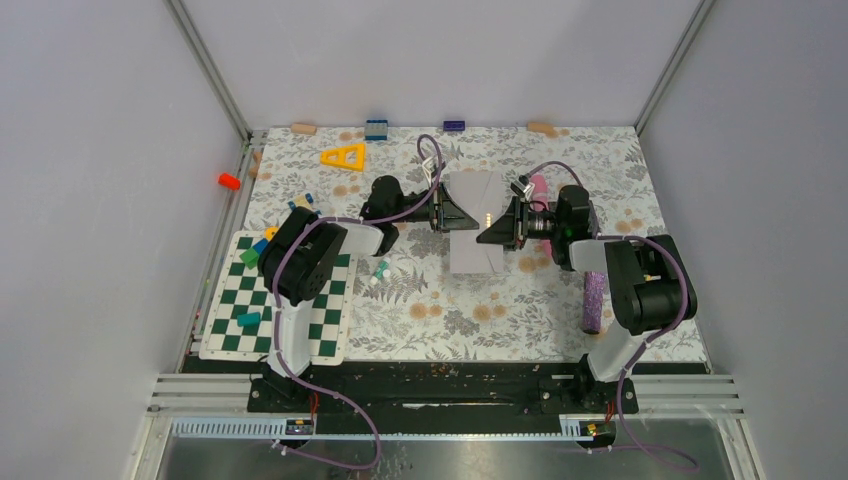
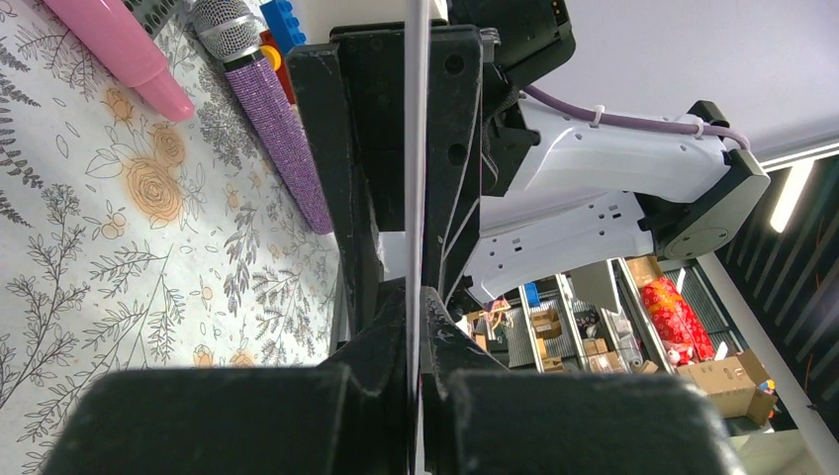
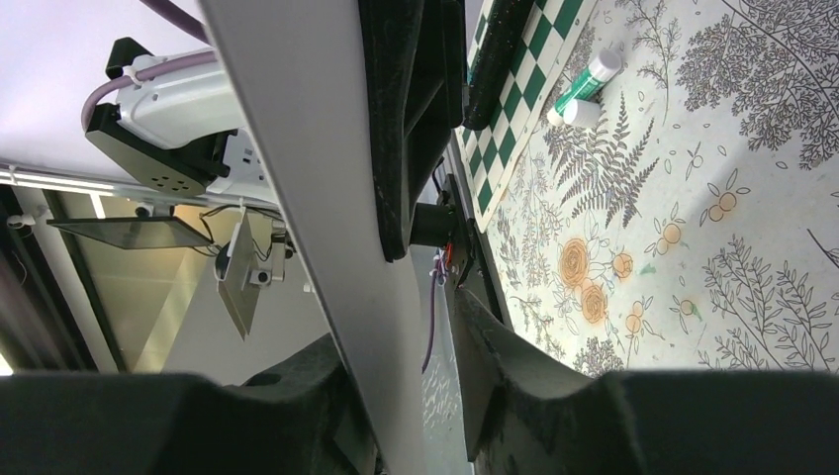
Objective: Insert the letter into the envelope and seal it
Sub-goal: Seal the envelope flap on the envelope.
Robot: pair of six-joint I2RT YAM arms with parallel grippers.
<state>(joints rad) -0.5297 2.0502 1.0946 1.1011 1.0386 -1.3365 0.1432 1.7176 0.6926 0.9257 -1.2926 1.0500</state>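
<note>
The grey envelope (image 1: 478, 222) is held off the floral table at mid-table, between my two grippers. My left gripper (image 1: 447, 213) is shut on its left edge; in the left wrist view the envelope (image 2: 417, 119) shows edge-on as a thin grey line, pinched between the jaws of the left gripper (image 2: 415, 297). My right gripper (image 1: 506, 226) is at its right edge. In the right wrist view the envelope (image 3: 317, 148) passes between the jaws of the right gripper (image 3: 401, 327), against one finger, with a clear gap to the other. No tan letter shows in any view.
A green-and-white chessboard mat (image 1: 300, 300) with small blocks lies front left. A glue stick (image 1: 380, 270) lies beside it. A purple glitter microphone (image 1: 593, 300) lies front right and a pink cylinder (image 1: 538, 185) lies behind the right gripper. A yellow triangle (image 1: 344, 156) and bricks lie at the back.
</note>
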